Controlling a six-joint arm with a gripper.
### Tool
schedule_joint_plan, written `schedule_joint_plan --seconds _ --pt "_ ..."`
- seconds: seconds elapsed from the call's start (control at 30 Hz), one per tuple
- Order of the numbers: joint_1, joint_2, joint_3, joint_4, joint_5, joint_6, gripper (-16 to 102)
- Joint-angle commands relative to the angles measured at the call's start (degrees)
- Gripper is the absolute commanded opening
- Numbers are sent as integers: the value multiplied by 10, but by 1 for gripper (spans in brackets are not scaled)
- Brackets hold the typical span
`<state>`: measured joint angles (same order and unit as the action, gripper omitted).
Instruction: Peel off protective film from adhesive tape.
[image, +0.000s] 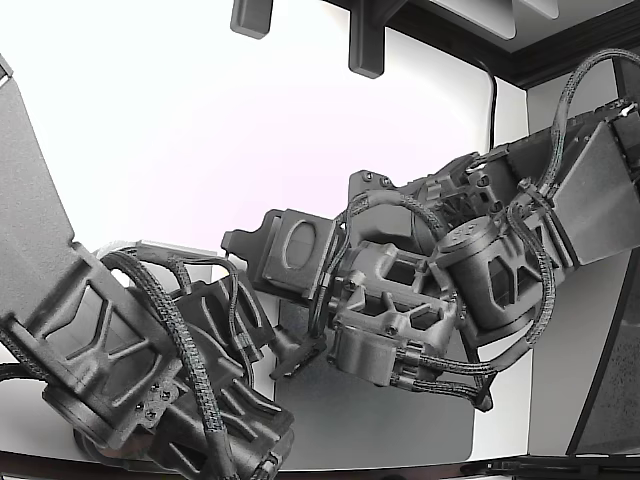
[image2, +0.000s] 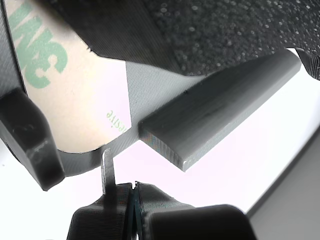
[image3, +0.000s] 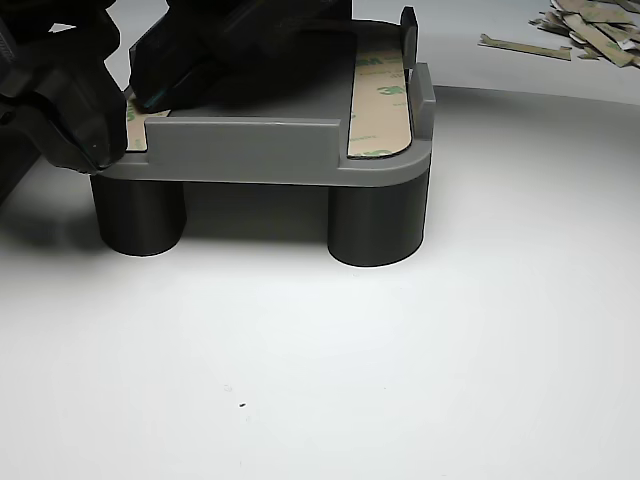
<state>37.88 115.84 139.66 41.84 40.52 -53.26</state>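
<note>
Fingers (image2: 131, 192) of the wrist-camera arm show in the wrist view as two dark tips pressed together with only a hairline seam between them. A thin metal blade (image2: 107, 170) rises beside that seam toward the rounded end of a tape strip (image2: 75, 95); whether the tips pinch any film cannot be told. The strip is tan with green lettering and lies on the grey fixture (image2: 150, 90), beside a raised grey rib (image2: 220, 110). A dark fixture tab (image2: 30, 140) sits at the strip's edge.

In the other view the fixture (image3: 260, 150) is a grey tray-like plate with a low wall, standing on dark cylindrical legs (image3: 375, 225) on the white surface (image3: 320, 380). It holds two strips of tape. One strip (image3: 380, 100), tan liner with green print, lies flat along the plate's side toward that view's right, against an upright post (image3: 408, 30). The second strip (image3: 135, 118) is at the opposite side, mostly covered by black tooling (image3: 70, 100) that bears down on it. A pile of peeled liner scraps (image3: 590, 25) lies on the surface near its far right corner in that view, well apart from the fixture.

The exterior view shows two grey arms (image: 440, 280) converging over the white surface; the fixture and tape cannot be made out there.
</note>
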Motion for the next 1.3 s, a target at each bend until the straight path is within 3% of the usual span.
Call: schedule_joint_plan --seconds 0.0,1.27 --pt "-4 9 -16 -2 3 -1 -11" --pt "0 -3 -26 5 9 -2 -11"
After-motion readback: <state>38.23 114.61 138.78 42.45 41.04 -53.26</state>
